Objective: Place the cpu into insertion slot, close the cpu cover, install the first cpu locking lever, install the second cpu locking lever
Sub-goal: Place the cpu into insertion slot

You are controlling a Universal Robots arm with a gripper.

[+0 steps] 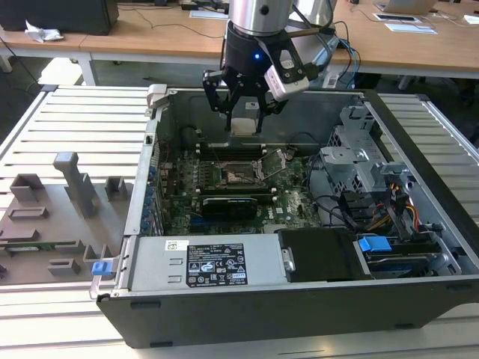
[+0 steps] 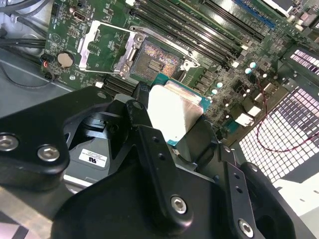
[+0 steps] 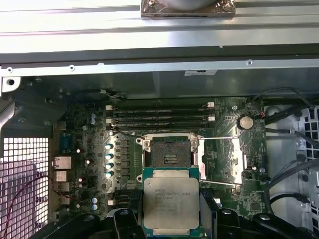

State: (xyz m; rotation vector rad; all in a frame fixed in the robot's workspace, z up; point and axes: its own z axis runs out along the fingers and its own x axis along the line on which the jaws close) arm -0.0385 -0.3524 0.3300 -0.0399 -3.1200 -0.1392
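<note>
Gripper (image 1: 245, 121) clamped on the cpu (image 1: 245, 125), black fingers (image 2: 152, 144) pinching two opp. edges. Silver lid faces the camera in the first wrist view, green substrate rim showing round it. Cpu hangs in air inside open PC case (image 1: 262, 307), above motherboard (image 1: 296, 196), not touching the board. Insertion slot (image 1: 241, 176) uncovered, contact field exposed in both wrist views. Cpu cover (image 2: 87, 52) swung open, lying back beside the slot, green board visible thru its window. Two thin wire locking levers (image 3: 219, 138) stick out along the cover's sides, unlatched. Coin cell (image 3: 244, 122) near cover's far edge. Row of long black RAM slots (image 3: 159, 115) just beside the slot. Case sits on slatted bench (image 1: 75, 112); grey fixture tray (image 1: 45, 224) on bench at exterior view's left of case.
</note>
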